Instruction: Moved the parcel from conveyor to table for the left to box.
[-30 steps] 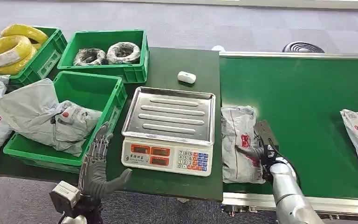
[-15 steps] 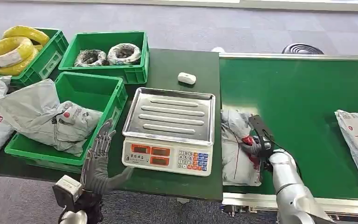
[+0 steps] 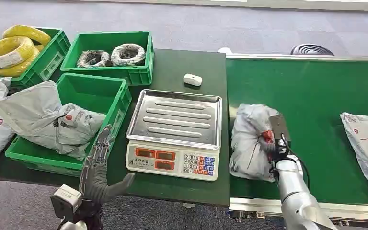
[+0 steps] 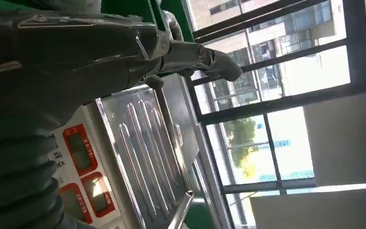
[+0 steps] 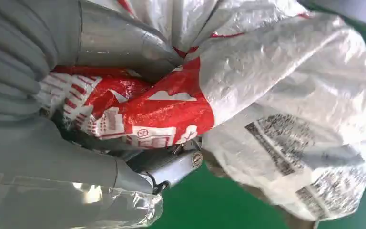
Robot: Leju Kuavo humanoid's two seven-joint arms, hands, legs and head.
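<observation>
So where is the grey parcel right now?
In the head view, the parcel sits bunched at the conveyor's left edge, beside the scale, gripped by the right hand.

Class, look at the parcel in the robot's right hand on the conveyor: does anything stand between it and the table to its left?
Yes. The scale stands on the table right beside the parcel held by the right hand.

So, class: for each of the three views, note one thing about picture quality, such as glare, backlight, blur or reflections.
Head view: even light, with pale reflections on the scale's steel tray. Left wrist view: bright windows backlight the frame, leaving the left hand dark. Right wrist view: so close that the parcel looks soft at its edges, and glare shows on the right hand.
</observation>
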